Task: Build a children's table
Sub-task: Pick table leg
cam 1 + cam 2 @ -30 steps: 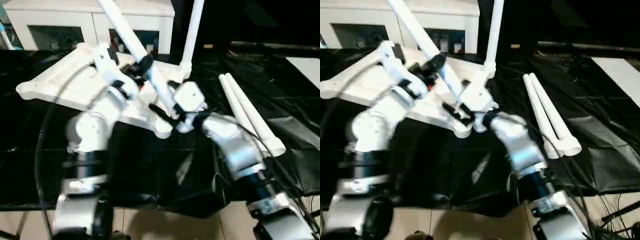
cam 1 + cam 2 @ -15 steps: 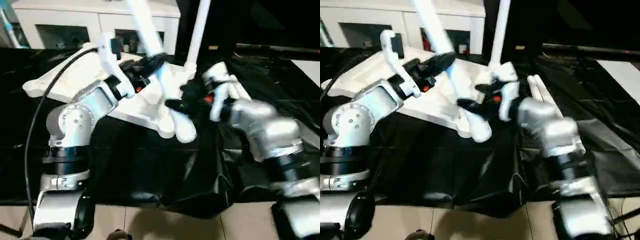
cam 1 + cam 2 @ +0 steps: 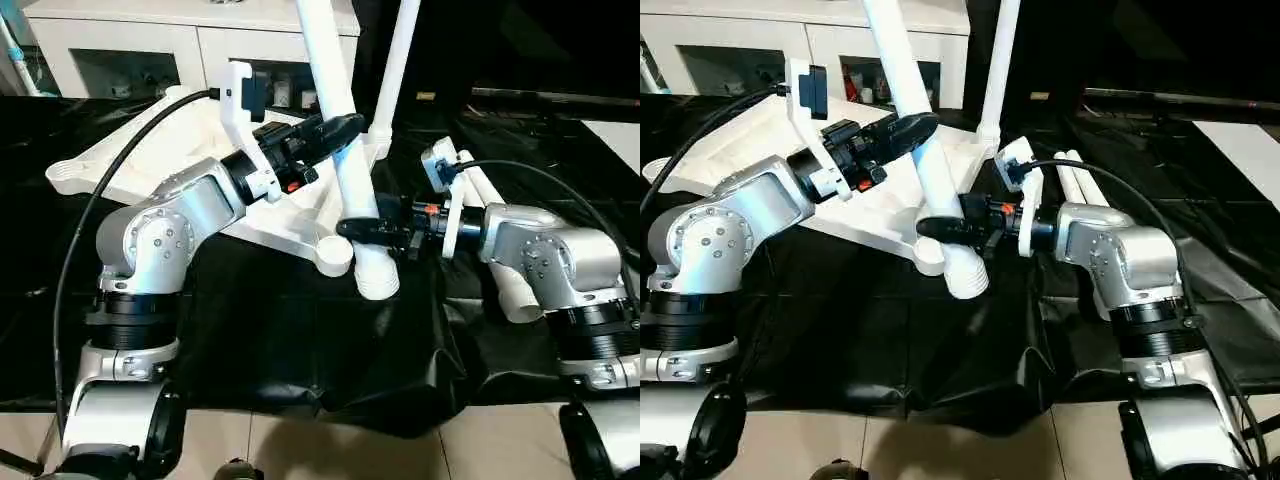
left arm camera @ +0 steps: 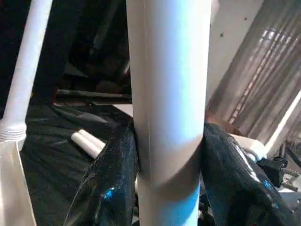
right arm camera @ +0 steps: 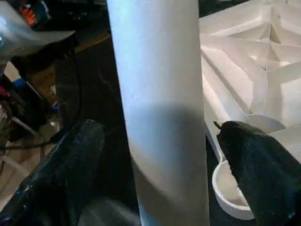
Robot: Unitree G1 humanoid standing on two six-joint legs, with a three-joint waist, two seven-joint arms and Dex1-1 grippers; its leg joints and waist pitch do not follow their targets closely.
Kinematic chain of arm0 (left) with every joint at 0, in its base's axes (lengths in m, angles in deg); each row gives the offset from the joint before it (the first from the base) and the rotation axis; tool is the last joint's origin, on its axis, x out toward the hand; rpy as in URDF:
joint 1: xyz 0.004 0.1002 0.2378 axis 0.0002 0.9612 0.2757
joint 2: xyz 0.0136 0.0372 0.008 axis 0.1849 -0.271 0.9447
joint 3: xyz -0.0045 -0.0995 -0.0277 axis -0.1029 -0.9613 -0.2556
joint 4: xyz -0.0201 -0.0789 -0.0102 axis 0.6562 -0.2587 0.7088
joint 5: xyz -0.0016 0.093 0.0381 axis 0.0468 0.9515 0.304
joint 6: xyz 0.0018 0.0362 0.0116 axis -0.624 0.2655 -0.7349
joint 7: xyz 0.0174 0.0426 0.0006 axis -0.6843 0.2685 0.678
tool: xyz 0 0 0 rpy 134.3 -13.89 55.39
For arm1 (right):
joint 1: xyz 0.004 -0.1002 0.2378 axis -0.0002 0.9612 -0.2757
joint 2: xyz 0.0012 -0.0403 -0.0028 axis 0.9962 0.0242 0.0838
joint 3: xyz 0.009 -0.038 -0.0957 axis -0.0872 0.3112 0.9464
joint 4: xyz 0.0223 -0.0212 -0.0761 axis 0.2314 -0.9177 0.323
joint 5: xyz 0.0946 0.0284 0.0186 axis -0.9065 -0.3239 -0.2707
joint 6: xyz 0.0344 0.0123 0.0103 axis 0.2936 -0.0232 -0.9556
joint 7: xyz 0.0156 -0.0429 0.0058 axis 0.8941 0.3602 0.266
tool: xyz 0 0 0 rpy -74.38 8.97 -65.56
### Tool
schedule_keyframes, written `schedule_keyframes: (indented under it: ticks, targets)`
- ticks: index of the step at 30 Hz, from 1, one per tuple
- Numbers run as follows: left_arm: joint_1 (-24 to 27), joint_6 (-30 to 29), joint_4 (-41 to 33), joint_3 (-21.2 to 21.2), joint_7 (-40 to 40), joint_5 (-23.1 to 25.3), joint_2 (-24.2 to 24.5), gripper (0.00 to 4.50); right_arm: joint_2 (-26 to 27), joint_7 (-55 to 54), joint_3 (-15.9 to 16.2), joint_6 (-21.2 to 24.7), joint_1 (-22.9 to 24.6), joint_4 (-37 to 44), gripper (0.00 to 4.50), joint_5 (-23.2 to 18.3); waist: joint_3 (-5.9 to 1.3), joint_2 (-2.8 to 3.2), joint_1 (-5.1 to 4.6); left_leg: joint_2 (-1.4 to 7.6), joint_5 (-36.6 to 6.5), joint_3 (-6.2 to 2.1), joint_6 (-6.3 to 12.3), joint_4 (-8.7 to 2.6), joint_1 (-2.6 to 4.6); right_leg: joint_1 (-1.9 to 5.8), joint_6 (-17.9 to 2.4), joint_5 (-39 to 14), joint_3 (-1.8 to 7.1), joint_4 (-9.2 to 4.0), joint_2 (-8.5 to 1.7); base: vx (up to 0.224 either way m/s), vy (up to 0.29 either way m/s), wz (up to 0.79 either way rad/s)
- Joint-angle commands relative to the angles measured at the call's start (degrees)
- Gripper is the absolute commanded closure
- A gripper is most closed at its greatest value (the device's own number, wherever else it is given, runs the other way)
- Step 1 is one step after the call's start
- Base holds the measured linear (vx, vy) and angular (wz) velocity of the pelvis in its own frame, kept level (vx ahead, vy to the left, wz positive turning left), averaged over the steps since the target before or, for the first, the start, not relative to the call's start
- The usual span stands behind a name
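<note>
Left eye view has the white plastic tabletop (image 3: 150, 165) lying upside down at upper left, one white tube leg (image 3: 392, 70) already standing in its far corner socket. Centre frame, the left gripper (image 3: 330, 130) is clamped on a second long white cylindrical leg (image 3: 345, 165), its two black fingers pressed against the tube's sides. A second ago this leg slanted across the tabletop with the right arm close under it; now it hangs nearly upright, its lower end (image 3: 378, 280) just beside the open round corner socket (image 3: 334, 255) at the tabletop's near corner, and the right arm has drawn back to the right. The right gripper (image 3: 385, 232) reaches in level from there, its fingers straddling the tube low down with a gap at each side, so they are spread and not squeezing. That reads as the leg being lined up for seating; it is not yet in the socket.

Behind the right arm, spare white legs (image 3: 490, 215) lie together on the crinkled black plastic sheet (image 3: 300, 350) covering the work surface. Along the top edge stands a white cabinet with glass doors (image 3: 150, 45); pale floor (image 3: 330, 445) shows at the bottom.
</note>
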Motion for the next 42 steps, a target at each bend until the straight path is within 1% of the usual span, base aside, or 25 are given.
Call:
schedule_keyframes:
  ticks: [1,2,6,9,11,14,15,17,18,21,22,23,24,29,30,32,33,34,35,40,42]
  targets:
    - [-1.79,0.11,-1.5,1.41,1.2,0.81,0.52,2.78,-1.02,0.69,0.73,0.02,0.64,1.6,0.26,-0.1,-4.77,-0.25,0.29,0.6,-7.19,0.07,-0.33,-3.44,1.08,3.34,-10.96,-3.88,1.94,-4.04,-3.37,0.0,0.0,0.0]
    - [-1.7,0.43,-1.87,2.68,2.45,1.79,1.39,2.78,-1.65,1.42,1.29,-0.22,1.13,2.03,0.26,0.4,-4.74,-0.25,0.29,0.59,-7.19,0.05,-0.3,-3.47,1.08,3.3,-10.87,-4.05,1.93,-4.08,-3.35,0.0,0.0,0.0]
    - [-1.62,0.56,-2.13,3.59,4.13,2.24,2.11,2.78,-2.4,2.05,1.98,-0.24,1.61,2.17,0.26,0.88,-4.74,-0.09,0.36,0.6,-7.34,0.06,-0.61,-3.47,1.12,3.28,-11.05,-4.07,1.93,-4.08,-3.37,0.0,0.0,0.0]
    - [-1.52,0.44,-2.78,4.4,5.61,2.26,2.62,2.78,-2.7,2.44,2.74,-0.14,2.14,2.41,0.26,1.03,-4.82,-0.11,0.36,0.56,-7.15,0.04,-0.63,-3.42,1.09,3.35,-11.53,-3.26,1.9,-3.94,-3.36,0.0,0.0,0.0]
    - [-1.42,0.5,-3.27,5.04,6.46,2.35,2.98,2.78,-2.71,2.68,3.47,0.02,2.51,2.61,0.26,1.27,-4.79,-0.22,0.33,0.58,-7.35,0.06,-0.54,-3.43,1.06,3.37,-11.68,-3.51,1.9,-3.95,-3.39,0.0,0.0,0.0]
    - [-1.22,0.52,-3.92,5.69,7.35,2.32,3.39,2.78,-2.53,2.83,4.19,-0.03,2.75,2.3,0.26,1.47,-4.77,-0.21,0.31,0.61,-7.31,0.06,-0.5,-3.42,1.03,3.36,-11.84,-3.59,1.91,-3.93,-3.42,0.0,0.0,0.0]
    - [-1.04,0.63,-4.31,5.96,8.01,2.52,3.58,2.78,-2.37,3.01,4.35,0.03,2.75,2.09,0.44,1.49,-4.73,-0.15,0.28,0.61,-7.69,0.07,-0.51,-3.45,1.11,3.27,-11.73,-4.27,1.92,-4.02,-3.4,0.0,0.0,0.0]
    - [-0.88,0.63,-4.57,6.11,8.39,2.69,3.7,2.78,-2.28,3.18,4.61,0.07,2.81,1.95,0.44,1.6,-4.73,-0.15,0.23,0.64,-7.84,0.03,-0.6,-3.48,1.12,3.28,-11.66,-4.57,1.89,-4.0,-3.37,0.0,0.0,0.0]
    - [-0.74,0.51,-4.73,6.11,8.59,2.71,3.69,2.78,-2.29,3.43,5.13,-0.03,2.98,1.87,0.64,1.77,-4.71,-0.09,0.22,0.66,-8.05,0.04,-0.72,-3.48,1.15,3.27,-11.62,-4.72,1.92,-4.03,-3.4,0.0,0.0,0.0]
    - [-0.52,0.46,-4.98,6.27,8.94,2.66,3.74,2.78,-2.11,3.59,6.03,-0.2,3.27,1.65,0.9,2.07,-4.77,-0.16,0.22,0.63,-7.53,0.06,-0.66,-3.44,1.11,3.31,-11.87,-3.66,1.93,-3.92,-3.38,0.0,0.0,0.0]
    - [-0.51,0.47,-5.01,6.29,9.0,2.66,3.75,2.78,-2.11,3.59,6.08,-0.22,3.29,1.65,1.0,2.08,-4.77,-0.16,0.22,0.63,-7.53,0.06,-0.66,-3.44,1.11,3.31,-11.87,-3.66,1.93,-3.92,-3.38,0.0,0.0,0.0]
    - [-0.47,0.53,-5.07,6.36,9.18,2.69,3.79,2.78,-2.05,3.57,6.25,-0.3,3.31,1.54,1.0,2.14,-4.75,-0.14,0.21,0.62,-7.58,0.05,-0.63,-3.47,1.11,3.29,-11.86,-3.77,1.9,-3.92,-3.36,0.0,0.0,0.0]
    - [-0.45,0.58,-5.16,6.45,9.37,2.71,3.89,2.78,-2.03,3.63,6.64,-0.43,3.37,1.43,1.12,2.38,-4.77,-0.15,0.23,0.63,-7.54,0.05,-0.64,-3.45,1.09,3.31,-11.87,-3.75,1.92,-3.94,-3.39,0.0,0.0,0.0]
    - [-0.3,0.49,-5.55,6.48,9.7,2.71,3.9,2.78,-1.83,3.76,7.17,-0.63,3.58,0.93,1.56,2.63,-4.78,-0.16,0.26,0.61,-7.62,0.06,-0.66,-3.43,1.09,3.32,-11.89,-3.65,1.94,-3.91,-3.39,0.0,0.0,0.0]
    - [-0.27,0.49,-5.61,6.53,9.77,2.74,3.87,2.78,-1.83,3.76,7.28,-0.7,3.62,0.86,1.67,2.67,-4.78,-0.05,0.26,0.64,-7.6,0.05,-0.7,-3.44,1.12,3.29,-11.91,-3.55,1.94,-3.91,-3.39,0.0,0.0,0.0]
    - [-0.17,0.42,-5.8,6.58,9.87,2.7,3.79,2.78,-1.76,3.71,7.41,-0.75,3.74,0.73,1.79,2.69,-4.78,-0.1,0.25,0.66,-7.44,0.04,-0.7,-3.45,1.12,3.28,-12.04,-3.18,1.91,-3.85,-3.39,0.0,0.0,0.0]
    - [-0.14,0.38,-5.86,6.56,9.9,2.67,3.75,2.78,-1.75,3.68,7.45,-0.74,3.78,0.69,2.0,2.68,-4.78,-0.11,0.25,0.64,-7.4,0.07,-0.65,-3.43,1.09,3.31,-12.15,-3.01,1.93,-3.85,-3.37,0.0,0.0,0.0]
    - [-0.13,0.35,-5.93,6.56,9.91,2.67,3.74,2.78,-1.74,3.66,7.52,-0.78,3.85,0.65,2.11,2.72,-4.76,-0.07,0.25,0.62,-7.47,0.07,-0.63,-3.43,1.1,3.28,-12.16,-3.11,1.92,-3.86,-3.34,0.0,0.0,0.0]
    - [-0.13,0.35,-5.93,6.56,9.91,2.67,3.74,2.78,-1.74,3.66,7.52,-0.78,3.85,0.65,2.11,2.72,-4.77,-0.1,0.26,0.59,-7.53,0.09,-0.6,-3.41,1.09,3.32,-12.1,-3.17,1.93,-3.9,-3.34,0.0,0.0,0.0]
    - [-0.26,0.39,-5.79,6.51,9.92,2.64,3.6,2.78,-1.68,3.56,7.78,-0.92,4.05,0.37,2.41,2.76,-4.73,-0.09,0.18,0.63,-8.07,0.04,-0.69,-3.46,1.1,3.31,-11.76,-4.21,1.93,-4.0,-3.37,0.0,0.0,0.0]
    - [-0.24,0.34,-5.86,6.39,9.93,2.64,3.43,2.78,-1.45,3.39,7.74,-1.05,4.09,0.17,2.43,2.8,-4.76,-0.07,0.19,0.61,-7.92,0.04,-0.66,-3.44,1.09,3.31,-11.79,-4.03,1.94,-3.97,-3.36,0.0,0.0,0.0]
